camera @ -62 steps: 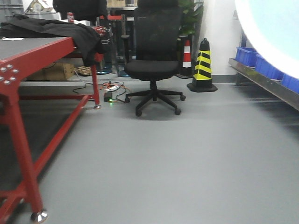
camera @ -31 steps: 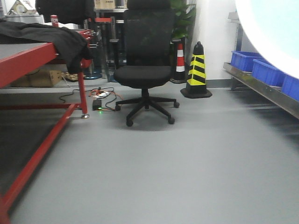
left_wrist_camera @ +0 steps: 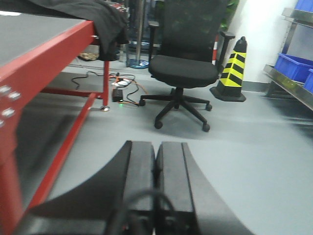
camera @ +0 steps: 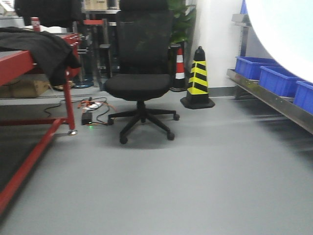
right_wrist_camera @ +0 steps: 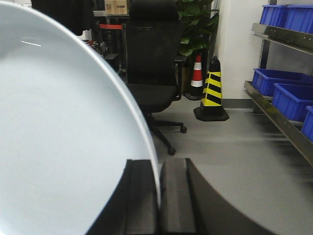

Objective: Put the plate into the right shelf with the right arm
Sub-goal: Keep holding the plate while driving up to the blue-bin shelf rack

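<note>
Chair point(camera: 139, 83) and cone point(camera: 198, 78) have slid left in the front view, with more shelf point(camera: 264, 96) showing at right. Right gripper point(right_wrist_camera: 158, 169) clamps the upright plate point(right_wrist_camera: 63, 147) by its rim, short of the shelf; jaws of the left gripper point(left_wrist_camera: 156, 147) are together.

A smooth pale grey floor point(camera: 195, 186) ran back to a plain white wall point(camera: 215, 39). A black mesh-backed office chair point(camera: 139, 83) on castors stood mid-room. At the left was a red metal-framed worktop point(camera: 19, 59), a black cloth point(camera: 46, 46) draped over its end. Loose cables point(camera: 95, 105) lay by its leg and a brown cardboard box point(camera: 22, 88) sat beneath. Near the wall stood 1 yellow-and-black striped cone point(camera: 197, 78), 1 red-and-white cone point(camera: 179, 66) and a leafy green plant point(camera: 181, 19).
</note>
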### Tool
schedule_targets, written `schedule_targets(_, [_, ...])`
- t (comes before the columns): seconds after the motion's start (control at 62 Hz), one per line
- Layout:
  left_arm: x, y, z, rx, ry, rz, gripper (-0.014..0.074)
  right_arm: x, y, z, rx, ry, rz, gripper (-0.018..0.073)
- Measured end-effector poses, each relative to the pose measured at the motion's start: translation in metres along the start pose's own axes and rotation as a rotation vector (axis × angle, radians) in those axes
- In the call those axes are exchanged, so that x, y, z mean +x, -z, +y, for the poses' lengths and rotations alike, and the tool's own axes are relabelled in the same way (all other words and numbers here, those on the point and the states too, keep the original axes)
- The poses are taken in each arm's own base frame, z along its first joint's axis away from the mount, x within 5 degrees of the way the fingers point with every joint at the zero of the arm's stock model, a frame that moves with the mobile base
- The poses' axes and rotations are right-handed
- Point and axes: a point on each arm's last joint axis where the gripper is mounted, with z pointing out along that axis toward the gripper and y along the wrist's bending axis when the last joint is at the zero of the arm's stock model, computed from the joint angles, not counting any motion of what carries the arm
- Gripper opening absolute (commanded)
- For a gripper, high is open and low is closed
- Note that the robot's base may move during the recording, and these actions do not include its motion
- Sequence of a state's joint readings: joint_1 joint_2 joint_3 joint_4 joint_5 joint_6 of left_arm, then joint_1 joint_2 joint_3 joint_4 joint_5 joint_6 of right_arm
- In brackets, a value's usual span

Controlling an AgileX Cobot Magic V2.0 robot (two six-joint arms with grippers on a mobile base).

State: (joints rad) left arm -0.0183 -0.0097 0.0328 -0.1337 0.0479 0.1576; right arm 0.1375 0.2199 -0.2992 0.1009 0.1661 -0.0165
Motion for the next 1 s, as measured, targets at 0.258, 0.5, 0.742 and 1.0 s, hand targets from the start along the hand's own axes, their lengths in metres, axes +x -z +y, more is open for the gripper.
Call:
schedule_targets(0.258, [0.0000, 0.0000, 0.0000, 0.000, 0.000, 0.000, -0.0128, 0.0000, 0.0000, 0.0000, 0.000, 0.000, 0.000, 0.0055])
schedule_targets(0.5, [0.0000, 0.0000, 0.0000, 0.000, 0.000, 0.000, -0.0128, 0.0000, 0.0000, 0.0000, 0.000, 0.000, 0.000, 0.0055])
schedule_targets(0.742, [0.0000, 0.0000, 0.0000, 0.000, 0.000, 0.000, -0.0128, 0.0002, 0.0000, 0.0000, 0.000, 0.000, 0.002, 0.0055])
schedule_targets(1.0, [0.0000, 0.0000, 0.0000, 0.000, 0.000, 0.000, -0.0128, 0.0002, 0.0000, 0.0000, 0.000, 0.000, 0.002, 0.0055])
